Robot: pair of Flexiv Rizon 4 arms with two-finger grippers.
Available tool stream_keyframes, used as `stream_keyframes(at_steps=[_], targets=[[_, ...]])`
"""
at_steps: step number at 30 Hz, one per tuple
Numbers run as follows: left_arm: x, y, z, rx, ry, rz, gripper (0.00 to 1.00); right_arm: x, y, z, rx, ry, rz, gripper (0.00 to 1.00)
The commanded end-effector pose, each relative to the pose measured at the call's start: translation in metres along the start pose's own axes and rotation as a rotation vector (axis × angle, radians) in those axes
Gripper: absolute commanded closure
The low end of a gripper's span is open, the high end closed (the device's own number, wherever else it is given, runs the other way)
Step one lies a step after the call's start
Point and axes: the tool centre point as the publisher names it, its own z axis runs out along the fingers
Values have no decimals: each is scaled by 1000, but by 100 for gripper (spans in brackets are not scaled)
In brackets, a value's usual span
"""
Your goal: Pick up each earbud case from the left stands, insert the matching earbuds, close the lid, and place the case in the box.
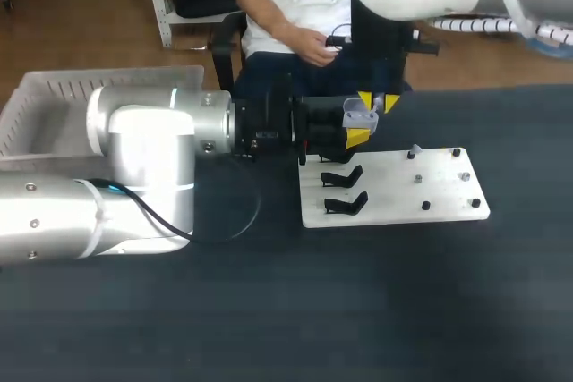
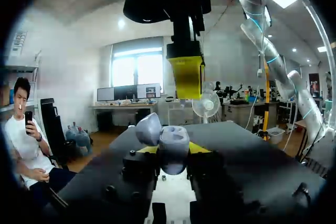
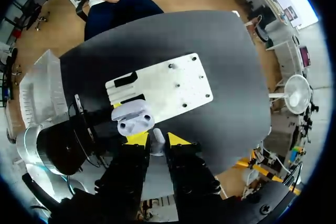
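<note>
The left pincer is clenched on an earbud case from both sides, its lid hinged open. Just above the case hangs the right pincer, its yellow tips pinching a small pale earbud. Both meet over the far left corner of a white board, where three bare black stands sit. The board lies on the dark bench. The white box stands well apart, at the bench's left edge.
</note>
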Motion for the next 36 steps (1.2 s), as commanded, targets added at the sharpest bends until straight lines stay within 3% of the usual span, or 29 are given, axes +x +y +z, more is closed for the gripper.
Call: stream_keyframes(at_steps=[1,16,18,36], targets=[[1,0,0,-3,-3,2,100,1,5,4,11,-1,-7,100],[1,0,0,-3,-3,2,100,-3,9,10,19,-1,-8,100],[1,0,0,-3,-3,2,100,-2,10,11,51,-13,2,100],[1,0,0,-3,-3,2,100,-2,8,13,14,-22,79,100]])
